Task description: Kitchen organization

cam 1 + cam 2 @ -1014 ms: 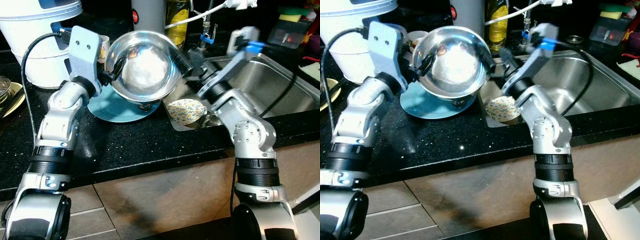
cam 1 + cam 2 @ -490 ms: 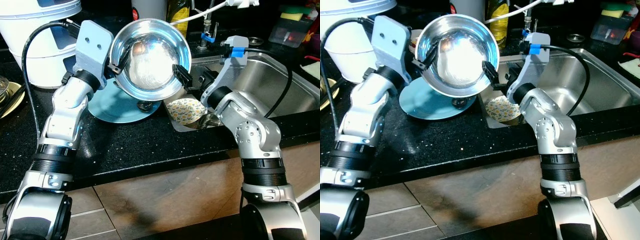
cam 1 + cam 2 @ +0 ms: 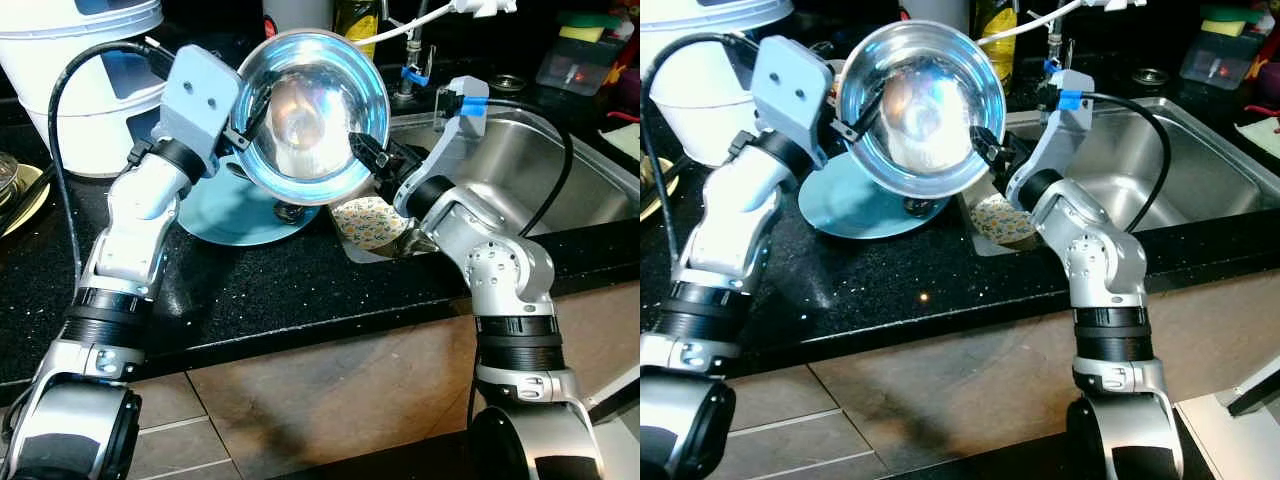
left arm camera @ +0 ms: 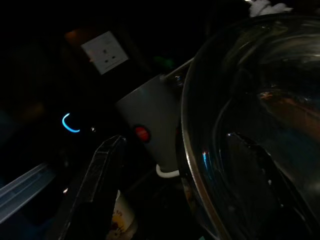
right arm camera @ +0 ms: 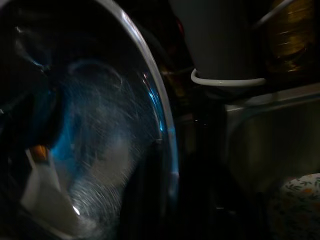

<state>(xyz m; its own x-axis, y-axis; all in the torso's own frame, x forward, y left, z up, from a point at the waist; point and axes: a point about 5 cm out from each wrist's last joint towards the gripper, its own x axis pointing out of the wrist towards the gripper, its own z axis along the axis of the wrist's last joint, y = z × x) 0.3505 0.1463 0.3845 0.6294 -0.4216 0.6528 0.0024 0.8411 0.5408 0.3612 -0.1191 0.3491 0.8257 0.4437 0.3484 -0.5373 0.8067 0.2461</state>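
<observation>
A shiny steel bowl (image 3: 312, 112) is held up in the air above the black counter, tipped on its side with its hollow facing me. My left gripper (image 3: 243, 108) is open around the bowl's left rim; in the left wrist view the rim (image 4: 192, 165) runs between its two fingers (image 4: 102, 175). On the opposite rim my right gripper (image 3: 362, 152) is shut, and the right wrist view looks along that rim (image 5: 162, 125). Under the bowl a blue plate (image 3: 222, 215) lies flat on the counter.
A patterned bowl (image 3: 372, 222) sits at the near left corner of the steel sink (image 3: 565, 165). A big white container (image 3: 85, 70) stands at the back left, a grey canister (image 3: 935, 15) and an oil bottle (image 3: 997, 50) behind the bowl. The tap (image 3: 410, 60) is by the sink.
The left gripper has risen and the right one has sunk, tilting the steel bowl and carrying it a little to the right. It is now tipped more toward me. The right arm's elbow has stayed about where it was.
</observation>
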